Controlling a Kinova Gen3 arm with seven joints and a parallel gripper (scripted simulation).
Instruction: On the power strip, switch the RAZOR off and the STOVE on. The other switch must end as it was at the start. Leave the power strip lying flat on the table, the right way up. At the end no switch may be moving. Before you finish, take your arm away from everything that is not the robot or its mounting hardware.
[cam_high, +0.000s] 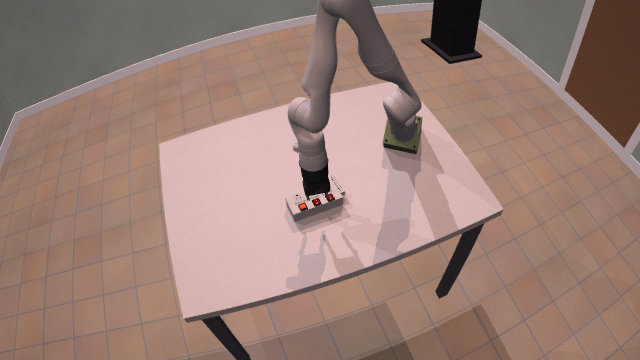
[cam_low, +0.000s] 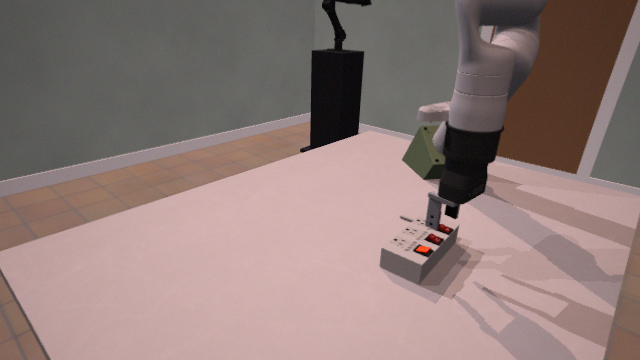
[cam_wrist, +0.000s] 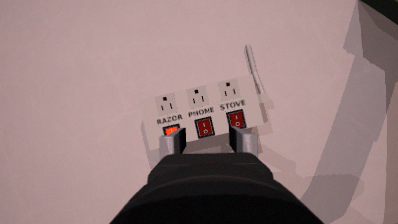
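Note:
The power strip (cam_high: 320, 210) (cam_low: 400, 263) (cam_wrist: 181, 102) lies flat on the table, right way up. The RAZOR switch (cam_high: 303, 206) (cam_low: 423, 250) (cam_wrist: 171, 130) glows bright orange. The PHONE switch (cam_high: 316, 202) (cam_low: 434, 239) (cam_wrist: 204, 128) and the STOVE switch (cam_high: 330, 197) (cam_low: 444, 229) (cam_wrist: 236, 120) are dark red, unlit. My gripper (cam_high: 317, 197) (cam_low: 442, 220) (cam_wrist: 207, 136) is open and empty, pointing down over the strip. In the wrist view one finger covers the lower part of RAZOR and the other overlaps STOVE's lower edge; whether either touches the strip cannot be told.
A short grey cord (cam_low: 406, 218) (cam_wrist: 253, 67) sticks out from the strip's STOVE end. The arm's green base block (cam_high: 402, 145) (cam_low: 424, 155) stands farther back on the table (cam_high: 225, 200) (cam_low: 225, 260). A black pedestal (cam_high: 455, 30) (cam_low: 336, 95) stands on the floor beyond.

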